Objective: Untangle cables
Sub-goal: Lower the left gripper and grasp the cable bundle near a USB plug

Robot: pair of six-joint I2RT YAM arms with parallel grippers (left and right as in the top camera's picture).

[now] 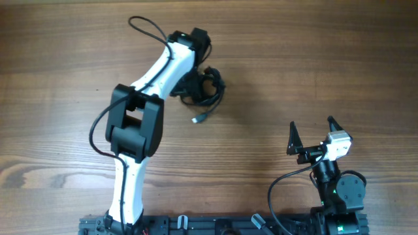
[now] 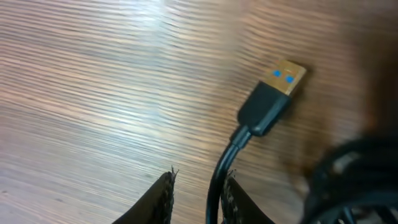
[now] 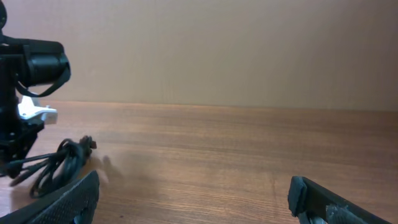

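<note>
The cables (image 1: pixel 208 88) lie as a small black tangle at mid-table, with one cord ending in a plug (image 1: pixel 198 119) stretching toward the front. My left gripper (image 1: pixel 191 86) is down at the tangle's left side. In the left wrist view its fingers stand slightly apart (image 2: pixel 199 176). A black cord (image 2: pixel 217 186) runs between them, resting against the right finger, with a gap to the left one. That cord ends in a gold USB plug (image 2: pixel 275 93) flat on the wood. More blurred cables (image 2: pixel 354 180) sit to the right. My right gripper (image 1: pixel 312 124) (image 3: pixel 194 185) stands wide open and empty near the front right.
The wooden table (image 1: pixel 313 59) stretches around the tangle. From the right wrist view the cables (image 3: pixel 56 163) and the left arm (image 3: pixel 31 68) show at far left, well away from the right gripper. The left arm's own thick wire (image 1: pixel 147 27) loops behind its wrist.
</note>
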